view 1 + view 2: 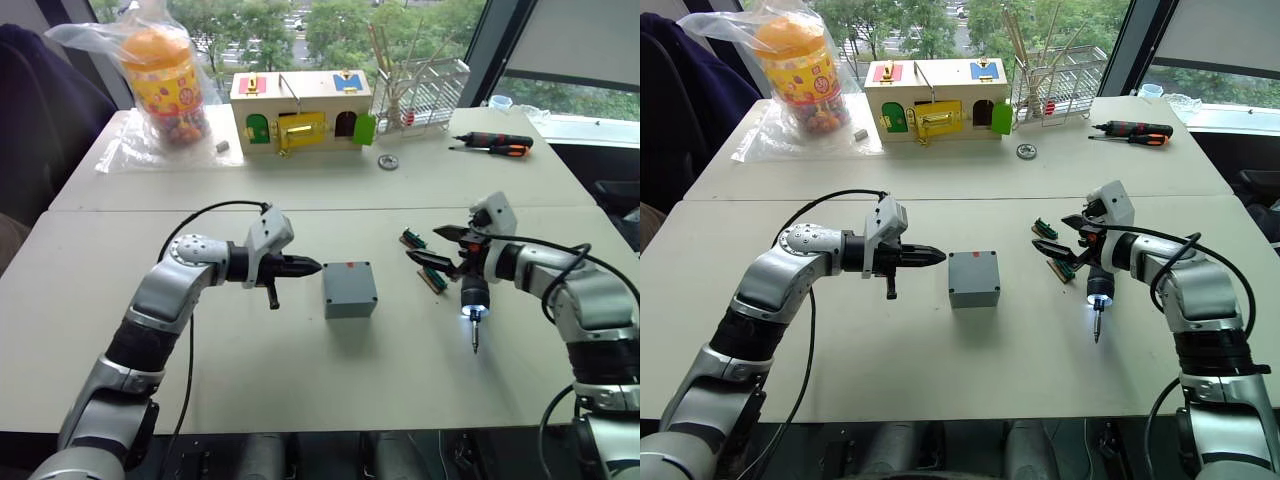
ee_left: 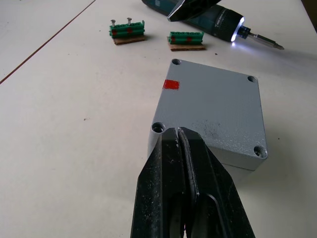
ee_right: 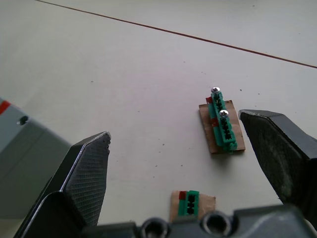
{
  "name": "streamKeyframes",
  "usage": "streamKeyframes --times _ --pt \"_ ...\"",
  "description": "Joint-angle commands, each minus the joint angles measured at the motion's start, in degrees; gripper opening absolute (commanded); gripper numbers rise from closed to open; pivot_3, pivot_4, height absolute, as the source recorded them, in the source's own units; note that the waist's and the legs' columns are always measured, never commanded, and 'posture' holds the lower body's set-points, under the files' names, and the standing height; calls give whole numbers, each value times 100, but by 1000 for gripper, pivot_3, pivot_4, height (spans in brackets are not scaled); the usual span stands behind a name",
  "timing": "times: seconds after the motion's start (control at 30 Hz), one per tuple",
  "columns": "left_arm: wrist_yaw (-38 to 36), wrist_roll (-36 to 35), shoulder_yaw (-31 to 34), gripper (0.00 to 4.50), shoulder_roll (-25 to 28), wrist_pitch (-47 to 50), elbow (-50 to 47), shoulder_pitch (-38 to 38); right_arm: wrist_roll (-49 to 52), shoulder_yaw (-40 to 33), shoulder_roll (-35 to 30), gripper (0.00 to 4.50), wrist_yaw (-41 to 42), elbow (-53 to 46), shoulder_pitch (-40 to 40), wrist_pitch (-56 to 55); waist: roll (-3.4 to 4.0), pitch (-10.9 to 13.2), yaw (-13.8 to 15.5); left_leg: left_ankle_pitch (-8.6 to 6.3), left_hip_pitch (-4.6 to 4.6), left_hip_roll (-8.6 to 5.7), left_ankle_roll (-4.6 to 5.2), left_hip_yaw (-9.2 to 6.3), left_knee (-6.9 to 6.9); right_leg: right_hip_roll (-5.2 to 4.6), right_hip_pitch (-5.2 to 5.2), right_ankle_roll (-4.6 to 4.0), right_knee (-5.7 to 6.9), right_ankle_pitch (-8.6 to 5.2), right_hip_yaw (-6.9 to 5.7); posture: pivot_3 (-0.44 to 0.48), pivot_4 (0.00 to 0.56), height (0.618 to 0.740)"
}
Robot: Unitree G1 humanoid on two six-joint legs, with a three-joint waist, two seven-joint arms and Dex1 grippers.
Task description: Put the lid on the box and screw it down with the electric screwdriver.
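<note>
Four screw holes atop lid, wrist-view detail.

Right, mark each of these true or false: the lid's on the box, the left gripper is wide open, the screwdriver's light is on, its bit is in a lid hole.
1. The lid sits on the box. True.
2. The left gripper is wide open. False: it is shut, with its tips by one corner of the lid.
3. The electric screwdriver has its light on. True.
4. Its bit is in a lid hole. False: it points down at bare table, apart from the box, on the robot's right.
</note>
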Motion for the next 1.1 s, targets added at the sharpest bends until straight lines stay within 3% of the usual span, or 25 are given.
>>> streamKeyframes --times 0.03,0.17,0.6,0.7,0.8,0.83,1.1 --pt "106 -17 -14 0 -41 -68 -161 -8 -208 -30 133 4023 -36 580 -365 -515 0 0 5 0 0 -1 0 -1 1 -1 1 0 0 0 0 0 150 711" --pt "185 -44 -20 0 -16 -39 -297 135 -354 48 288 2554 35 1132 -588 -837 0 0 -5 2 0 4 -3 -1 -1 1 1 0 0 0 -1 0 150 711" --pt "302 59 -103 0 46 -134 -306 261 -600 77 487 2554 119 1928 -939 -1198 2 1 -10 4 0 6 -7 -1 -2 2 1 0 0 0 -1 0 150 711" --pt "304 95 -146 0 56 -164 -296 272 -636 64 496 1826 111 1968 -950 -1194 2 1 -12 4 0 6 -8 0 -2 2 1 0 0 0 -1 0 150 711" --pt "297 107 -153 0 47 -180 -274 264 -645 42 502 306 96 1980 -953 -1198 3 1 -13 4 0 6 -8 1 -2 2 1 0 0 0 -1 0 150 711" --pt "293 113 -155 0 44 -188 -262 260 -645 40 503 16 97 1979 -952 -1198 3 1 -13 5 0 6 -8 1 -2 2 1 0 0 0 -1 0 150 711" --pt "270 129 -160 0 42 -257 -188 243 -589 -12 487 16 73 1707 -889 -1069 3 1 -13 5 0 6 -9 1 -2 2 1 0 0 0 -2 0 150 711"
